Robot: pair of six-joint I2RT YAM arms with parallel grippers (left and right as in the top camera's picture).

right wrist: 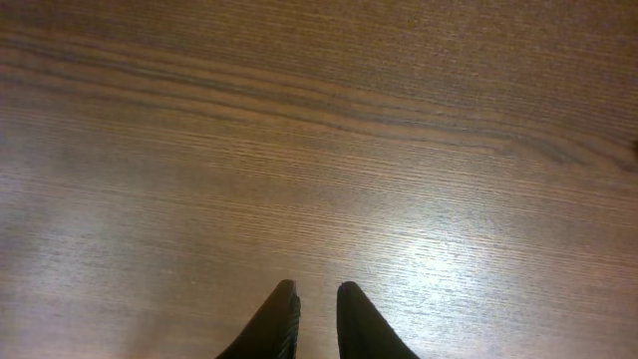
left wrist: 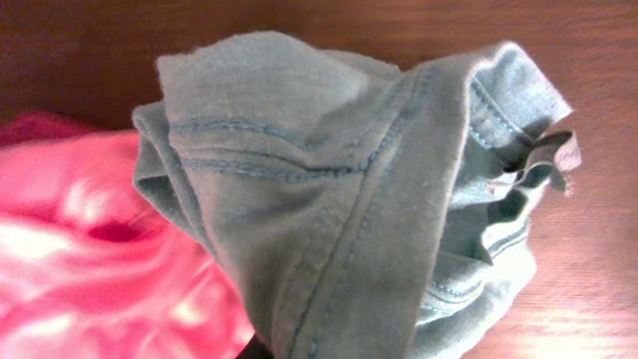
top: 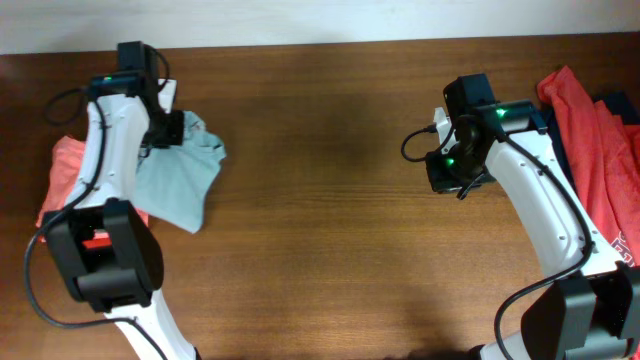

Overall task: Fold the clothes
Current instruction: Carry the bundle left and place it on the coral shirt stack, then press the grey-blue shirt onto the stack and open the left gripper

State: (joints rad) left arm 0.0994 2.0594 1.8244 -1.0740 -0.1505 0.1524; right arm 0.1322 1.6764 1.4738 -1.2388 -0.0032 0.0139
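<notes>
Grey-blue cotton is bunched up in the left pincer (top: 172, 130). The pincer is closed tight on the grey-blue shirt (top: 185, 170), near the far left corner of the bench (top: 330, 200). In the left wrist view the shirt (left wrist: 329, 179) fills most of the picture. You can see its folds and its stitched seams. The cloth hides the fingers, so I cannot see just where they pinch it. The rest of the shirt hangs from the raised pincer, spread toward the near side.

Next to it, right at the left edge of the bench, lies a coral-orange shirt (top: 65, 165). The left arm covers part of it. The two shirts touch.

The right pincer (right wrist: 317, 289) is over bare wood, toward the right side of the bench. Its two dark fingers (right wrist: 284, 319) are close together with only a thin gap. It holds nothing.

Past it, at the right edge of the bench, is a pile of clothes. A red shirt (top: 590, 130) lies on top, with what may be white print near the edge. A bit of navy cloth (top: 612, 104) peeks out from under it.
</notes>
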